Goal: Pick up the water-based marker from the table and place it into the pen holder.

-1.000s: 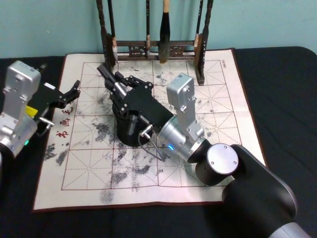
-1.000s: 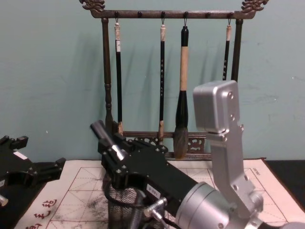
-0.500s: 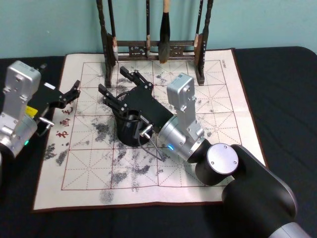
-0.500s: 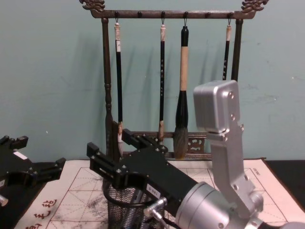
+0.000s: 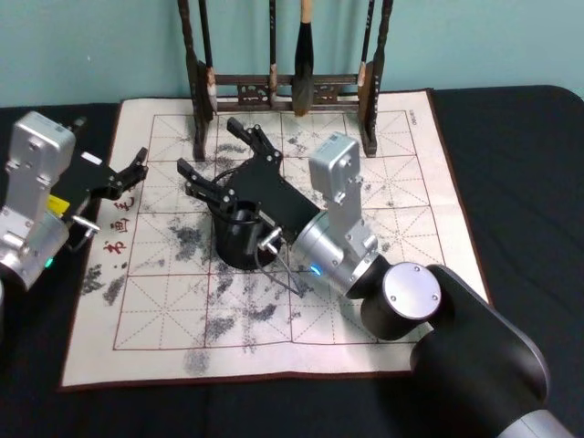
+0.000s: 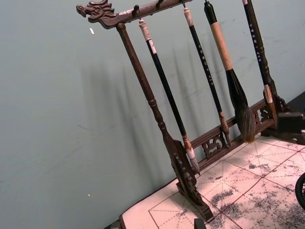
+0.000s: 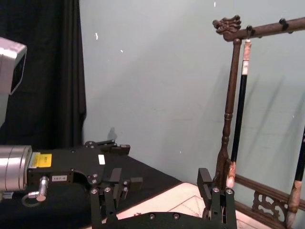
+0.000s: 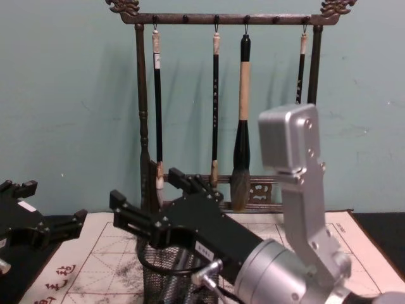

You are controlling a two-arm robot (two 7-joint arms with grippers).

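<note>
Right gripper [image 5: 217, 155] hovers directly above the pen holder [image 5: 235, 245], fingers [image 8: 130, 213] spread and empty. The marker cannot be made out on the mat or between the fingers; judged from this, it sits inside the pen holder, so its axis and look cannot be told. Left gripper [image 5: 128, 172] rests well left of the pen holder, fingers spread. The bench [image 5: 511, 173] is dark.

right gripper [image 5: 217, 156] spread wide; left gripper [image 5: 135, 167] parked.

A calligraphy workspace: brush rack [image 5: 283, 64] stands on an ink-blotched grid mat [image 5: 383, 274] before a teal wall.
</note>
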